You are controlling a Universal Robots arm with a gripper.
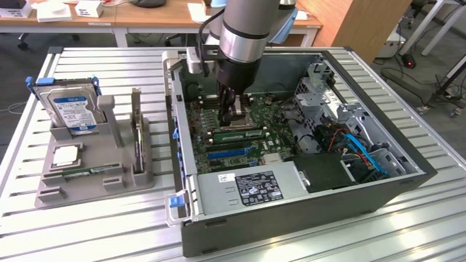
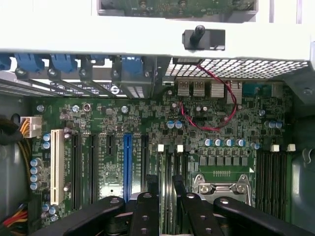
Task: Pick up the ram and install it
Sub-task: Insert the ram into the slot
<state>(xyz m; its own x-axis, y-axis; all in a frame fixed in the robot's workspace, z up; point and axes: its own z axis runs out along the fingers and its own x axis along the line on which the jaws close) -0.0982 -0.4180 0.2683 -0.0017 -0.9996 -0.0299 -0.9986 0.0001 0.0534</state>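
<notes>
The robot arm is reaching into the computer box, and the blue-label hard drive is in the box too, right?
Not quite. The exterior view shows the hard drive standing in the gray holder outside the computer box, on that view's left. The end effector does reach into the box.

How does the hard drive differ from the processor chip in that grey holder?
The hard drive stands upright in a slot; the processor chip lies flat in a recess. The hard drive is boxy and far larger; the chip is small and square. The drive bears a blue-white label; the chip's top is plain. Both sit in the grey holder, outside the computer case.
</notes>
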